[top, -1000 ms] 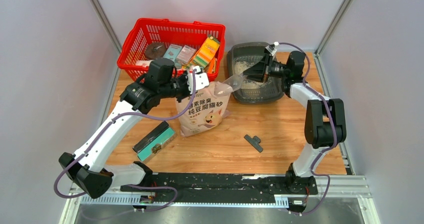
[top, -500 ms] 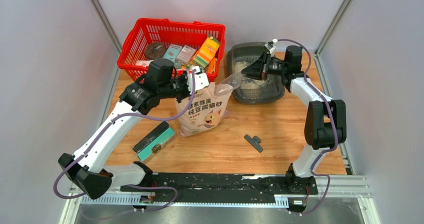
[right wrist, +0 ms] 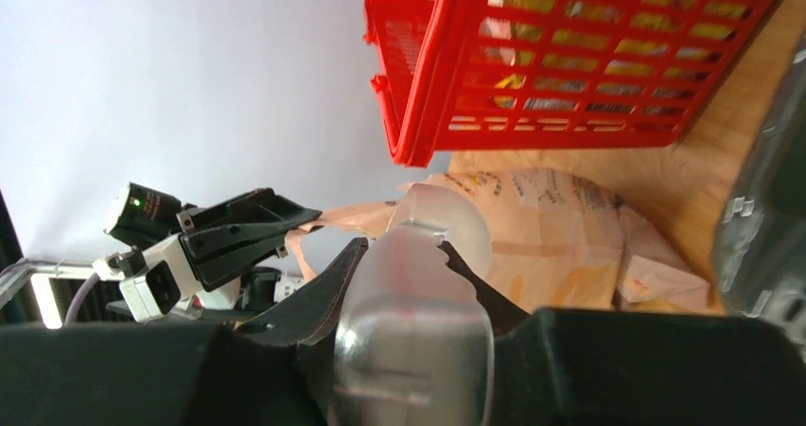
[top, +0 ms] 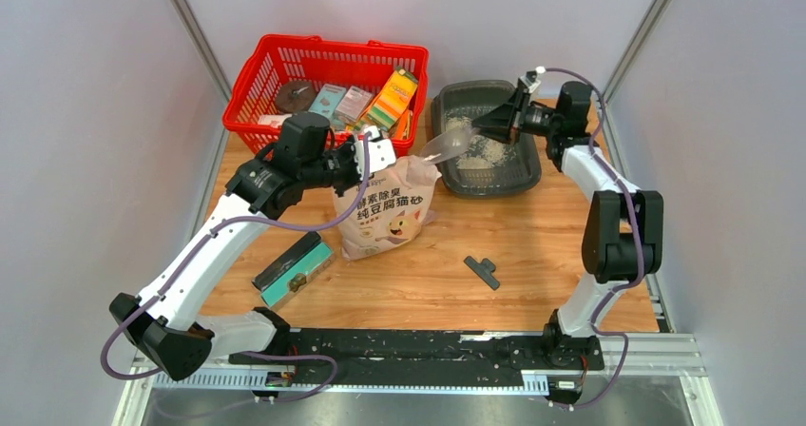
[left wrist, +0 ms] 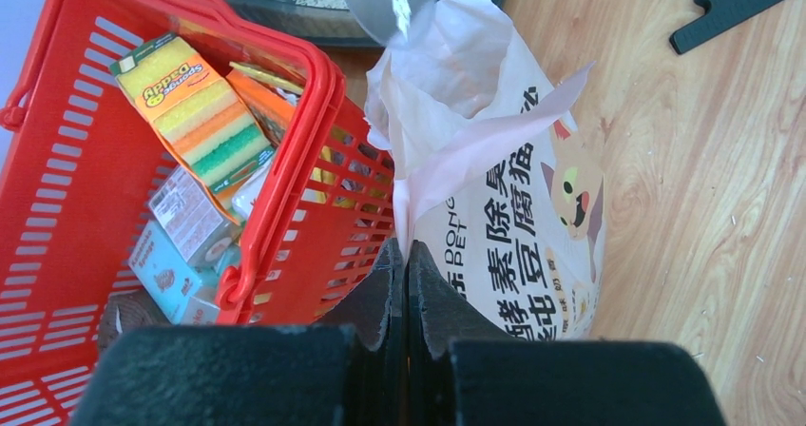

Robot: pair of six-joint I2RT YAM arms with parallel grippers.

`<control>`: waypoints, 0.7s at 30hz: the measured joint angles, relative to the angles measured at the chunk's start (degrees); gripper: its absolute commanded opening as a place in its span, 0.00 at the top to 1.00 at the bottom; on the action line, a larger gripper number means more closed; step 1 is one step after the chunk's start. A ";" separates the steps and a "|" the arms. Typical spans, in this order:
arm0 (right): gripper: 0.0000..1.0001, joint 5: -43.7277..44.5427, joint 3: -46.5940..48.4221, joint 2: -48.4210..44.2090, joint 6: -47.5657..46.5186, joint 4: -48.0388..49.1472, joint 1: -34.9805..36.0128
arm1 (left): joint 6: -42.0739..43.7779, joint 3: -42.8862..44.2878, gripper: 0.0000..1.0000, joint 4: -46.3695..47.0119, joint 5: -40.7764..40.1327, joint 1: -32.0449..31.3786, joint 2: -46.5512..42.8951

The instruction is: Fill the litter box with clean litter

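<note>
- The litter box (top: 494, 189), a dark grey tray, sits at the upper right of the overhead view, just beside a red mesh basket (top: 323, 41). A patchy layer of pale clean litter (top: 480, 150) covers part of its floor, so I judge the filling begun but not finished.
- The pinkish litter bag (top: 385, 212) stands upright near the centre of the wooden table (top: 532, 245), its torn mouth open upward.
- The left gripper (left wrist: 404, 255) is pinched tight on the bag's top edge, apparently to keep the bag standing and its mouth open for scooping.
- The right gripper (top: 501, 122) reaches in from above the tray and clasps the handle of a clear plastic scoop (top: 447, 144), its jaws partly closed around it.
- The scoop's bowl hangs between the tray's left rim and the bag's mouth. Whether it carries litter I cannot tell.
- A teal-and-black box (top: 293, 268) and a small black T-shaped piece (top: 483, 271) lie lower in the frame, apart from the work.
</note>
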 measured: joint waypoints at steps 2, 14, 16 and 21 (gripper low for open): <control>1.00 -0.09 1.49 0.02 -0.72 -0.66 -2.05 | -0.22 0.00 1.00 0.02 0.04 0.00 0.00; 1.00 8.44 12.57 3.17 -24.09 -22.53 -12.20 | -2.58 -1.29 1.00 0.72 0.83 0.00 -1.33; 1.00 11.52 15.98 5.29 -30.36 -27.71 -12.02 | -2.84 -1.66 1.00 1.11 0.87 0.00 -1.60; 1.00 22.34 26.93 11.47 -43.74 -37.77 -10.45 | -3.17 -2.08 1.00 2.12 0.81 0.04 -1.66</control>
